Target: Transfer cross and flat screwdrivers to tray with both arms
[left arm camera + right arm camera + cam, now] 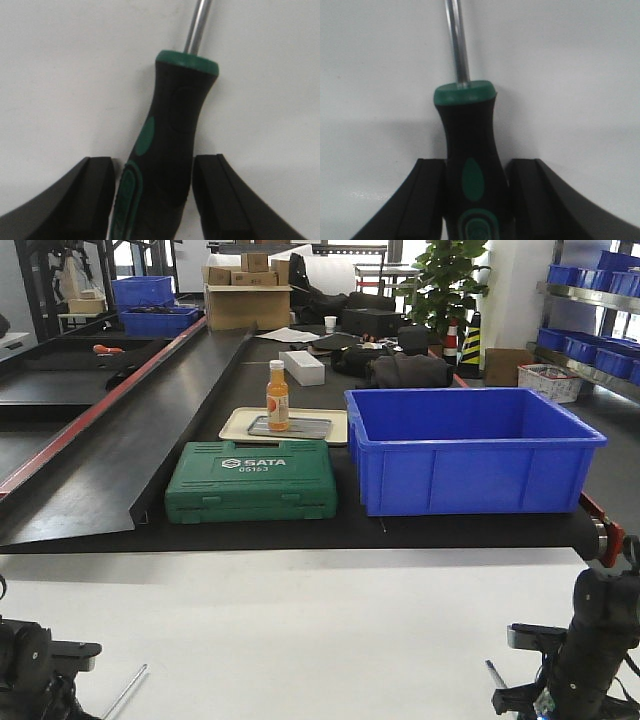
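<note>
- Left gripper (155,160) brackets the handle of first screwdriver (170,125); a sliver shows beside one finger, so a pinch cannot be told.
- Right gripper (476,162) pinches the handle of second screwdriver (470,145).

White tabletop (300,620), with left screwdriver (165,140) and right screwdriver (470,160) near its front edge.

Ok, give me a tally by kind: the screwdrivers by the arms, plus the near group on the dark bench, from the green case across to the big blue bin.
Screwdrivers: 2, left screwdriver between the left fingers, right screwdriver between the right fingers
Trays: 2, beige tray and grey metal tray
Blue bin: 1
Green tool case: 1
Orange bottle: 1
Total: 7
</note>
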`<state>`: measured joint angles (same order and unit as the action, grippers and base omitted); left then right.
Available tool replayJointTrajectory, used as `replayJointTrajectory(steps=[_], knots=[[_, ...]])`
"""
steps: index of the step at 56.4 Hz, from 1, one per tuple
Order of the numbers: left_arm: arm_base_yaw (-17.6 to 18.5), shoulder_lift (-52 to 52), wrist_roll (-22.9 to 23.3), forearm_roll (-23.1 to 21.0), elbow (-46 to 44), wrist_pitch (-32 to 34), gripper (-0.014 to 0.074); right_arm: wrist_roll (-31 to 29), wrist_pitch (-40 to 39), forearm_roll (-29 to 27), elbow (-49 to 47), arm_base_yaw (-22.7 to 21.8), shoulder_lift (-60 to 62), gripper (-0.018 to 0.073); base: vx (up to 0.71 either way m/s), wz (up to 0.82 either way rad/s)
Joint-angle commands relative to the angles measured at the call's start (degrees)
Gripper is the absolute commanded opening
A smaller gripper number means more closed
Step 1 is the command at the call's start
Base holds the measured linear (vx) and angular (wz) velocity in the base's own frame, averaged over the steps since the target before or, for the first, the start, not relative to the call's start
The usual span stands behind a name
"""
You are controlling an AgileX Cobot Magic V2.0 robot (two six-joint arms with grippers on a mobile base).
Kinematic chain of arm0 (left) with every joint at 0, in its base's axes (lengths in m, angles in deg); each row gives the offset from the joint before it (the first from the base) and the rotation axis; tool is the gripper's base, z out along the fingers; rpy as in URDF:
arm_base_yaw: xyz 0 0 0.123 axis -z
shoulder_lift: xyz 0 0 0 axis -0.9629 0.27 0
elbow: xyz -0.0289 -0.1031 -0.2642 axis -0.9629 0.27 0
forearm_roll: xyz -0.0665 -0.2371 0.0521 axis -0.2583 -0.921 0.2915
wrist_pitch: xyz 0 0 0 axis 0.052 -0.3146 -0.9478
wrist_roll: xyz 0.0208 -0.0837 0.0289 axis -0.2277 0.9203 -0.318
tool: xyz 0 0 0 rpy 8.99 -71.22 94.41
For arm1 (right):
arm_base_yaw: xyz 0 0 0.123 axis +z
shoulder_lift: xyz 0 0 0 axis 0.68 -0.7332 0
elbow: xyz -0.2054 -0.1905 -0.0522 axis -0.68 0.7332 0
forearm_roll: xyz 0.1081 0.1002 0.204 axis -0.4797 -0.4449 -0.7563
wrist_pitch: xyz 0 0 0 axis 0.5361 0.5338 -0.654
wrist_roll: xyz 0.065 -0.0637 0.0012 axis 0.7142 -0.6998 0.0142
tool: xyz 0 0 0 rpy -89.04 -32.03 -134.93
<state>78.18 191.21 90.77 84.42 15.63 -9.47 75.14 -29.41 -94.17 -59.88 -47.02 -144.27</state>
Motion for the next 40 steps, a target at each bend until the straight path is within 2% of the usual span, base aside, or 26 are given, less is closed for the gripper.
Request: replayJointTrajectory(steps=[1,10,18,40], knots=[[0.39,0.25,-0.1,0.62,-0.44,0.12,0.0432,-0.67,0.27,-0.94,-0.92,0.05,2.74,-0.0009,0.0,0.0],[0.39,1.21,-0.49,0.62,-0.44,-1.52,0.0254,-0.67,0.1,-0.94,-0.92,0.05,2.74,-0.0009,0.0,0.0],[0.39,1.65,-2.38,0.68,-0.44,-2.2,-0.0013,-0.67,0.03,-0.99,-0.92,0.05,2.74,-0.0009,0.0,0.0],[0.39,-2.52,-2.38,0.08,-0.44,-0.29,-0.0005,-1.03,-0.88,-1.79,-0.92,0.05,3.14,-0.0009,0.0,0.0]])
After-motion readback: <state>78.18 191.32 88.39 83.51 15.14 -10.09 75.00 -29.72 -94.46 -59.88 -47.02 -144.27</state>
